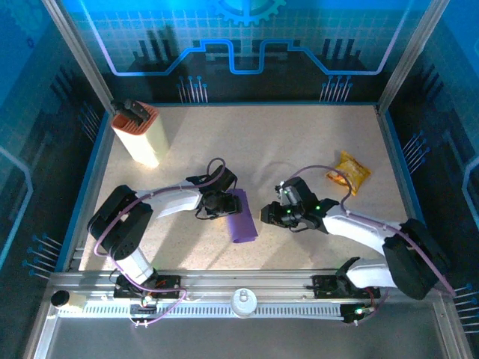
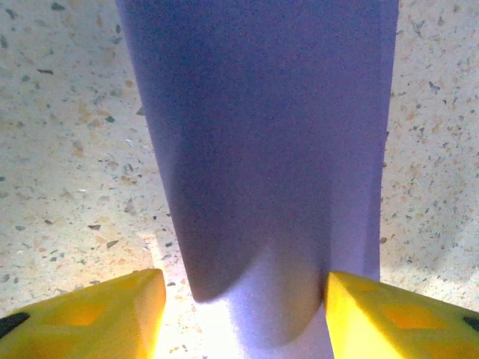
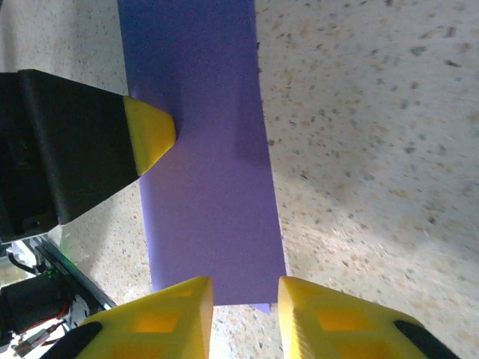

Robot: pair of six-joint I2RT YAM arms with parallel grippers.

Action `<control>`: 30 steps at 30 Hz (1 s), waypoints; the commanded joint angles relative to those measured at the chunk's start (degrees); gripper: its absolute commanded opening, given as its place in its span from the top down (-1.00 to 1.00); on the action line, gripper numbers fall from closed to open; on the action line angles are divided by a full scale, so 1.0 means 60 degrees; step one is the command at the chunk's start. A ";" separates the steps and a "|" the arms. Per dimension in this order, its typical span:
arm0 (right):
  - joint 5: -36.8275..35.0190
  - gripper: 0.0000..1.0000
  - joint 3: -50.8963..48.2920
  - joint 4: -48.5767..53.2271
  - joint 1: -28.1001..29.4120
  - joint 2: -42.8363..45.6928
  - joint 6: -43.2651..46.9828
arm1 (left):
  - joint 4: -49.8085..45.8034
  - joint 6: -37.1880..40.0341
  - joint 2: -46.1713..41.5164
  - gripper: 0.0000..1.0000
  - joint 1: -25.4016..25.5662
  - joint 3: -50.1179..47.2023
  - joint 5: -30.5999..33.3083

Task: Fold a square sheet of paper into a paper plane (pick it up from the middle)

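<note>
The purple sheet of paper [image 1: 243,221] lies on the speckled table, folded into a narrow rectangle. My left gripper [image 1: 224,203] is at its left edge, low over it. In the left wrist view the paper [image 2: 262,134] runs away from the open left gripper [image 2: 245,299] and bulges up between the yellow fingers; the right-hand one touches its edge. My right gripper [image 1: 268,214] is just right of the paper. It is open [image 3: 245,299], with the paper's [image 3: 202,187] near edge in front of its tips. The left gripper's yellow fingertip [image 3: 150,134] rests on the sheet.
A tall cream-and-orange box [image 1: 138,134] stands at the back left. A yellow-orange snack packet [image 1: 350,172] lies at the right, behind the right arm. Blue walls close in the table, and a metal rail [image 1: 239,288] runs along the near edge.
</note>
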State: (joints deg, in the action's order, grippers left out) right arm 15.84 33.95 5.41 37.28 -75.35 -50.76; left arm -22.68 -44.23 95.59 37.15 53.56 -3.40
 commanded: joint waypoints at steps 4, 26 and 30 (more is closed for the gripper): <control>0.0630 0.49 0.0645 -0.0851 0.0201 -0.1128 0.0155 | -0.0129 0.0786 0.0091 -0.18 -0.0097 0.0090 -0.0338; 0.1653 0.75 0.1630 -0.1910 0.0275 -0.3729 0.0001 | -0.0632 0.1185 0.0431 -0.15 -0.0185 0.0222 0.0029; 0.1700 0.77 0.1862 -0.1663 0.0320 -0.4231 0.0066 | -0.0624 0.1238 0.0416 -0.15 -0.0185 0.0230 0.0029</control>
State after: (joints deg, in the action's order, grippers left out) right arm 24.56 43.68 -5.43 38.00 -98.78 -51.16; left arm -24.77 -37.32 97.14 36.53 54.26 -4.32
